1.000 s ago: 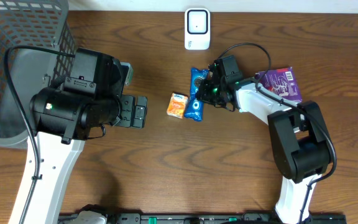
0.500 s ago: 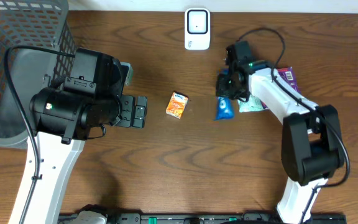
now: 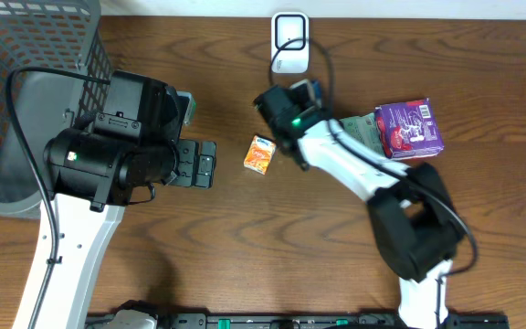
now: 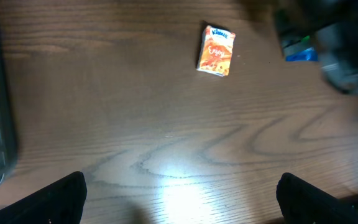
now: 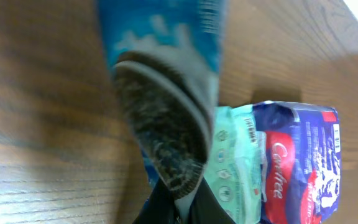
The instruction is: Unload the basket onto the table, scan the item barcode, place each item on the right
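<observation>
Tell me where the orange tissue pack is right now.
In the overhead view, the orange tissue pack lies on the table near the centre, below the white scanner in frame and just right of the left gripper.

One scanner (image 3: 289,41), one orange tissue pack (image 3: 261,154), one blue packet (image 5: 160,28), one purple box (image 3: 409,129), one basket (image 3: 26,46)

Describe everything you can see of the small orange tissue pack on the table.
The small orange tissue pack is a rectangular packet, soft glossy film by its look, orange with a white end band carrying blue Kleenex lettering and pale script across the face. It lies flat, face up, slightly askew, near the middle of the wooden table. Nothing touches it, and it looks closed and uncrushed.
</observation>
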`<state>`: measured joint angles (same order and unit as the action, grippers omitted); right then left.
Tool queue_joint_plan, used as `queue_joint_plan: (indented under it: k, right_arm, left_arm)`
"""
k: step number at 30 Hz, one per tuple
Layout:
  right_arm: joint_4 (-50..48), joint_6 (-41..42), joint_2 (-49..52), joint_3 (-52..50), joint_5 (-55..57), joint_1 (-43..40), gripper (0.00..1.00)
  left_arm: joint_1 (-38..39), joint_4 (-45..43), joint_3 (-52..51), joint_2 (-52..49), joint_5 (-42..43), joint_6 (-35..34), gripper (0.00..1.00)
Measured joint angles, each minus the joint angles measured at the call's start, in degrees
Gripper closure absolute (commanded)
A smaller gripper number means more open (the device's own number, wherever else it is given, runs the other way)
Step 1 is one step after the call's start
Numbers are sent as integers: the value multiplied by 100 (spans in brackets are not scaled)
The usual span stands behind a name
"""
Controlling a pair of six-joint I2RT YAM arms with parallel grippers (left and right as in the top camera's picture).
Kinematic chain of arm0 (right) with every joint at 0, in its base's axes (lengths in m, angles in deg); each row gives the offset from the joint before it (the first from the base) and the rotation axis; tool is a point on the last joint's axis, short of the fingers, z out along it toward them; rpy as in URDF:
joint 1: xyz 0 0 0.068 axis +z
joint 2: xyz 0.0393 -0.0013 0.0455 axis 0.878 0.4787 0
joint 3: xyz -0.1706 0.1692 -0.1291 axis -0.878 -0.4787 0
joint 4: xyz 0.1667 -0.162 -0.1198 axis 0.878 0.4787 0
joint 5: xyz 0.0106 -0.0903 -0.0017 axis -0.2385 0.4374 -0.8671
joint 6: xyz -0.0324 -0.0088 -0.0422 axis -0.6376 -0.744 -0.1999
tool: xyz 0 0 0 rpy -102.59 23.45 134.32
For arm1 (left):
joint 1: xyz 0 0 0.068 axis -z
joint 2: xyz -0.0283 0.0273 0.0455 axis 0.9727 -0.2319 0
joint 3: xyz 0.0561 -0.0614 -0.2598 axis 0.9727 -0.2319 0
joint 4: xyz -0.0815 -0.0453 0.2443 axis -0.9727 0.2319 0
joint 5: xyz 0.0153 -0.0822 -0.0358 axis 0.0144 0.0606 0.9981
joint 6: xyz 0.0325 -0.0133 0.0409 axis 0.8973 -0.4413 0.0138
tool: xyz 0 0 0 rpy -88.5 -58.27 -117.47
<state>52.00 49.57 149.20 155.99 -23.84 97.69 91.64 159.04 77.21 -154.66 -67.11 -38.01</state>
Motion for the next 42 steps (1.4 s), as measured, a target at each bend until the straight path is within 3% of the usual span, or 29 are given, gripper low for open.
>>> queue_joint_plan:
  k: [3,7,10,15,23,26,31,42]
  right_arm:
    - [26,-131,444,0,229,90,98]
    - [17,-118,636,0,304,219,72]
    - [22,-59,636,59,118,413,70]
    - [120,63,636,522,-636,732,60]
    - [1189,409,636,1687,-1119,706,58]
    - [1602,459,636,1982,-1259,549,62]
    - [1893,492,636,2061,-2002,37,97]
    - [1963,555,636,1847,-3790,-1043,99]
  left_arm:
    - [0,0,0,0,0,-2,2]
    - [0,0,0,0,0,0,2]
    - [0,0,0,0,0,-2,2]
    - [0,2,0,0,0,0,2]
    - [0,2,0,0,0,-2,2]
    - [0,2,0,0,0,0,2]
    - [0,0,0,0,0,0,2]
    - [0,0,0,0,0,0,2]
